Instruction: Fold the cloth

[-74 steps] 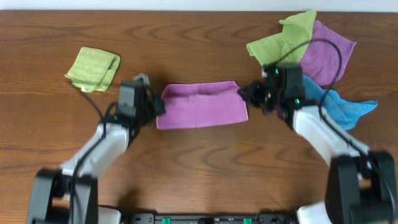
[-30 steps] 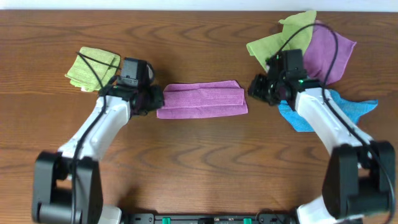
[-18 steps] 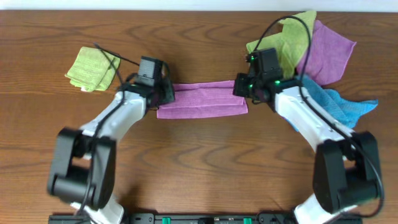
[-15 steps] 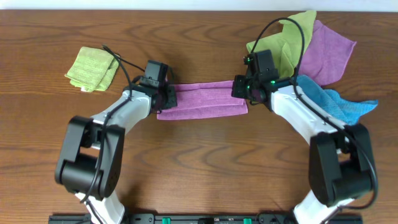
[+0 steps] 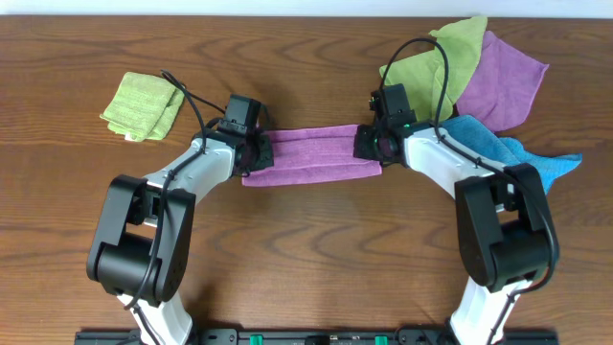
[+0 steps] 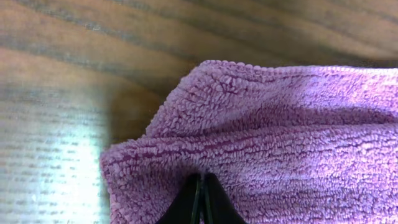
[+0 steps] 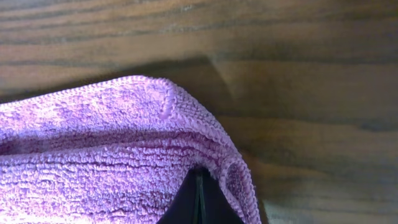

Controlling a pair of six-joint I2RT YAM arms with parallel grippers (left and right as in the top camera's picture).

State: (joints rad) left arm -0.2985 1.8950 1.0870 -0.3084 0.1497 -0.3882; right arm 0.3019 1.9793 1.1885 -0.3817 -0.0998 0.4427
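The purple cloth (image 5: 311, 153) lies in the middle of the table, folded into a long strip. My left gripper (image 5: 255, 150) is at its left end and my right gripper (image 5: 367, 144) at its right end. In the left wrist view the fingers (image 6: 200, 176) are shut together, with the cloth (image 6: 280, 143) puckered around their tips. In the right wrist view the fingers (image 7: 199, 171) are shut under the curled corner edge of the cloth (image 7: 93, 155).
A folded green cloth (image 5: 144, 103) lies at the back left. A loose pile sits at the back right: a green cloth (image 5: 431, 62), a purple cloth (image 5: 503, 81) and a blue cloth (image 5: 522, 158), close behind my right arm.
The cloth went from a wider shape to a narrower folded strip. Both grippers then drew back off its ends, moved in again toward its upper corners, and are now shut there.
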